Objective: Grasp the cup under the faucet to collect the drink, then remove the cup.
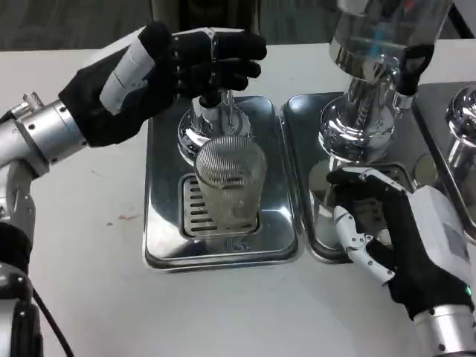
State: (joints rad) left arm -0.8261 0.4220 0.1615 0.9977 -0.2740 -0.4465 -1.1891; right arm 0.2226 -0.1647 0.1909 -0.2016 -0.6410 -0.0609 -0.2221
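A clear ribbed cup (229, 178) stands upright on the grille of the left steel drip tray (162, 223), right under the chrome faucet (202, 126). My left hand (178, 67) reaches in from the left above the cup, and its fingers (230, 56) stretch out open above the top of the faucet's handle. Nothing touches the cup. My right hand (390, 238) hovers over the front of the right drip tray (301, 141), fingers bent and apart, holding nothing, a short way right of the cup.
A second chrome dispenser (364, 126) with a clear tank rises behind my right hand. Part of a third dispenser (465, 126) shows at the right edge. Bare white table (97, 245) lies left and in front of the trays.
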